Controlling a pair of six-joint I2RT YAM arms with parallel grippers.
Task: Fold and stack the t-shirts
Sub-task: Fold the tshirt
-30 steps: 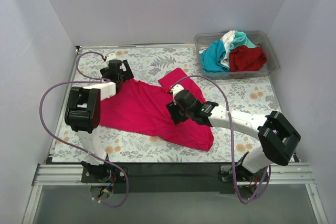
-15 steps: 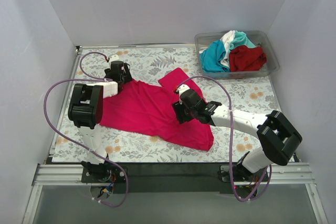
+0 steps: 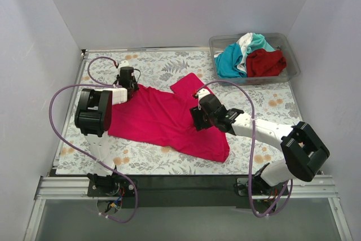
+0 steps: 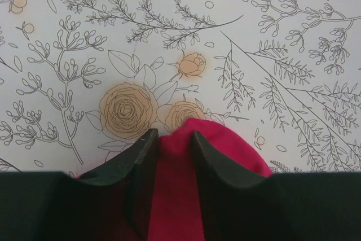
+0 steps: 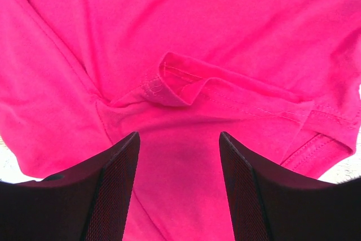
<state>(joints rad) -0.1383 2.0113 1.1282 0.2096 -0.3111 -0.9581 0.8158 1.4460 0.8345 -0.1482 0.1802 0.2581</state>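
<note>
A clear plastic bin [image 3: 292,66] is sitting at the far right corner of the flower-printed table [image 3: 163,66]. It is holding three crumpled shirts: the teal t-shirt [image 3: 228,63] is lying on its left side, the white t-shirt [image 3: 245,42] is showing between and behind the others, and the dark red t-shirt [image 3: 265,63] is filling its right side.

The magenta-pink t-shirt [image 3: 152,117] is lying outside the bin, spread mostly flat across the middle of the table, with one sleeve pointing toward the bin.

The left arm is reaching forward along the left side of the table, its wrist bending down at the shirt's far left corner. The left gripper [image 4: 172,136] is standing narrow, its two dark fingers [image 4: 141,156] pinching a tongue of magenta cloth between them, with the printed table cover showing just beyond the tips.

The right arm is stretching low from its base toward the left, across the near right part of the shirt. The right gripper [image 5: 179,139] is spreading wide over the magenta cloth, gripping nothing. Just ahead of its fingers [image 5: 115,184] a small stitched hem is lying folded over on itself. Whether the tips are touching the cloth cannot be told.
</note>
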